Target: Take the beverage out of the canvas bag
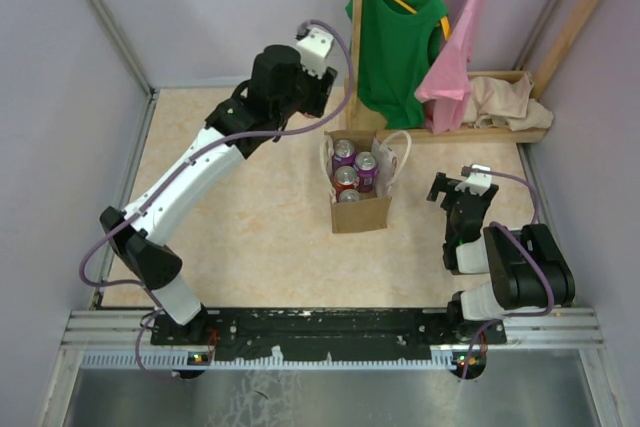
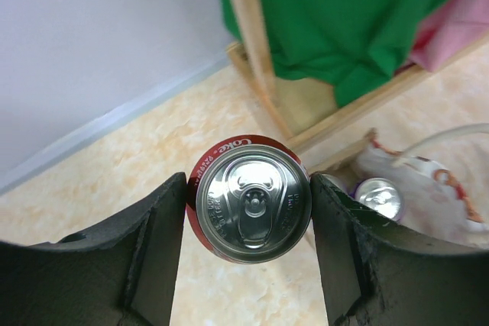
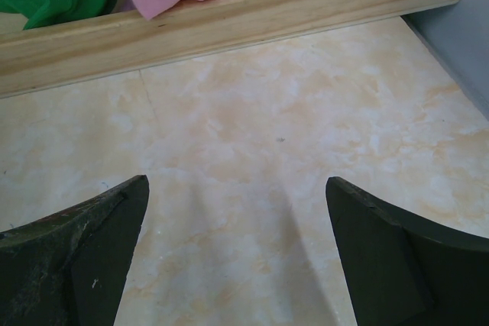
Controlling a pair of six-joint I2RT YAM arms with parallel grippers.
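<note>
The left hand [image 2: 248, 219] is pinching a red cola can with a silver lid [image 2: 252, 188]. 1 dark finger presses on each side of the can's round wall just below the rim, and the can stands upright. The beverage is therefore out of the bag and in this hand, above the beige marbled desk [image 2: 114, 166]. It hangs well above the desk.

Just right of the hand and lower stands the small tan-brown canvas bag with white loop handles [image 2: 428, 177]. 1 silver can top [image 2: 380, 198] shows inside it, and the overhead view gives 4 remaining cans [image 1: 355, 172]. Beyond the hand rise a pale wooden rack post [image 2: 248, 43] and a hanging green shirt [image 2: 344, 20].

The right hand [image 3: 237, 188] is spread with nothing between its fingers. It hovers over bare desk, well apart from the bag [image 1: 361, 215].

The main risks:
- The grip is only 2 narrow contacts on a smooth curved wall. A quick swing or a slight loosening could let the can slide down or twist out.
- Carrying the can forward could knock it against the post, which would shift it in the fingers.
- Drifting right could catch a handle loop and tip the light bag, spilling the other cans.
- Letting go too high, or with the can tilted, would probably make it topple and roll.
</note>
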